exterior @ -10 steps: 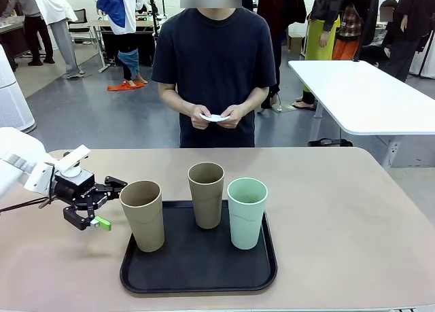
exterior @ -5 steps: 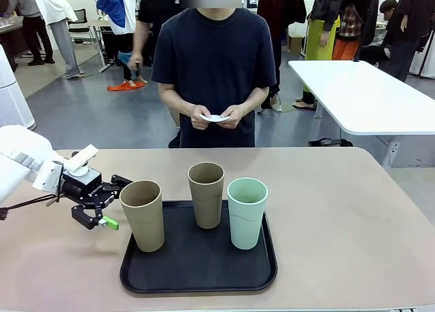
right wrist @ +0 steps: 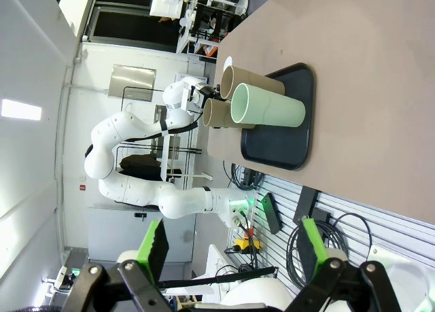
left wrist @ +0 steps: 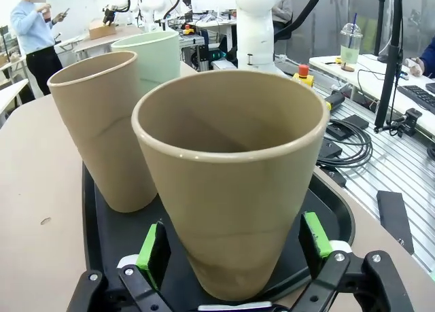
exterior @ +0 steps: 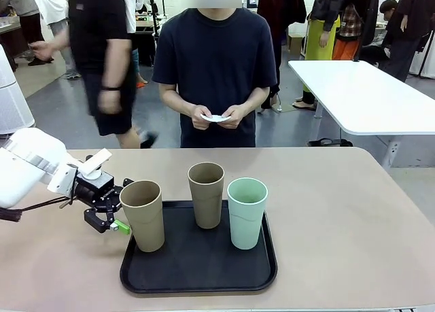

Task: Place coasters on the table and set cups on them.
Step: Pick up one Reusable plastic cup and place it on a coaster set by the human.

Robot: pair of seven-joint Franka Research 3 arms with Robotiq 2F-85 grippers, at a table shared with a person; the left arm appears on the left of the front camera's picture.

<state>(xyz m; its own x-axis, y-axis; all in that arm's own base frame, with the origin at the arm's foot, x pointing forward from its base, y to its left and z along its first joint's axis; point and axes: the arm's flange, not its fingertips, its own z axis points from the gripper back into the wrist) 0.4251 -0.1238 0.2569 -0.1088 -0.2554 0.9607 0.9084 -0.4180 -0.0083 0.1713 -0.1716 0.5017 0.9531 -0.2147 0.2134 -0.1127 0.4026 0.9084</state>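
Observation:
Three cups stand on a black tray (exterior: 197, 268): a tan cup (exterior: 143, 215) at the left, a second tan cup (exterior: 206, 195) behind the middle, a mint cup (exterior: 247, 213) at the right. My left gripper (exterior: 124, 204) is open, its fingertips just at the left side of the left tan cup's (left wrist: 231, 183) lower half, with the green pads (left wrist: 314, 234) close beside its wall. The other tan cup (left wrist: 109, 128) and the mint cup (left wrist: 153, 54) stand to its right. The person across the table (exterior: 340, 210) holds white coasters (exterior: 216, 117) in both hands. My right gripper (right wrist: 231, 247) is open and empty, well above the table (right wrist: 367, 67).
The tray (left wrist: 333, 213) lies near the table's front edge. A white table (exterior: 367, 94) stands behind at the right. Another person walks past behind at the left. Bare tabletop lies to the right of the tray and behind it.
My left gripper has moved right, up to the left tan cup, and its fingertips are now just at the cup's left side. A person has walked into the background at the left.

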